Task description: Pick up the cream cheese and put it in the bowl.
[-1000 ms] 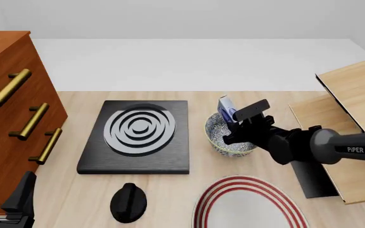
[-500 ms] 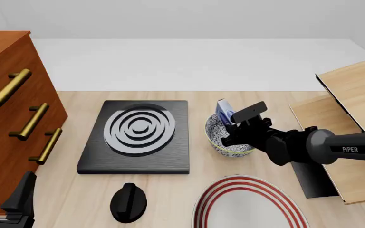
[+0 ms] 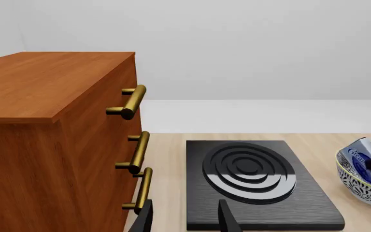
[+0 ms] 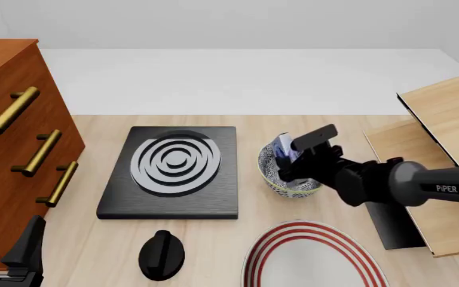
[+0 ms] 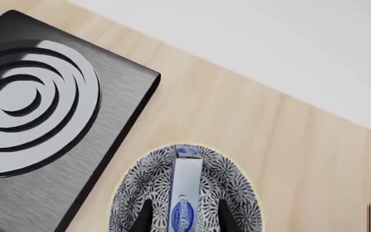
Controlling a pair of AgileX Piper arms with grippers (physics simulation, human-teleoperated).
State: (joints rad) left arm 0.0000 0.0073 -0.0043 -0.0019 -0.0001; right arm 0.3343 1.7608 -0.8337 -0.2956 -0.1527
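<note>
The cream cheese (image 4: 281,146) stands on its edge inside the patterned bowl (image 4: 269,170), leaning toward the far rim. My right gripper (image 4: 296,160) hangs low over the bowl. In the right wrist view its fingers (image 5: 145,215) stand open on both sides of the cream cheese (image 5: 187,188), with a gap on each side, above the bowl (image 5: 140,186). The left wrist view shows the bowl (image 3: 361,182) and the box (image 3: 359,153) at the far right edge. My left gripper (image 4: 10,254) is open and empty at the near left corner; its fingers (image 3: 226,220) point toward the stove.
A black stove plate with grey rings (image 4: 174,170) lies left of the bowl, a black knob (image 4: 162,254) in front of it. A white plate with red rings (image 4: 313,257) lies near the front. A wooden drawer cabinet (image 4: 10,143) stands left, a wooden rack (image 4: 444,137) right.
The right gripper has lowered the cream cheese from above the bowl's far rim down into the bowl. Its fingers now stand apart from the box. The left arm has not moved.
</note>
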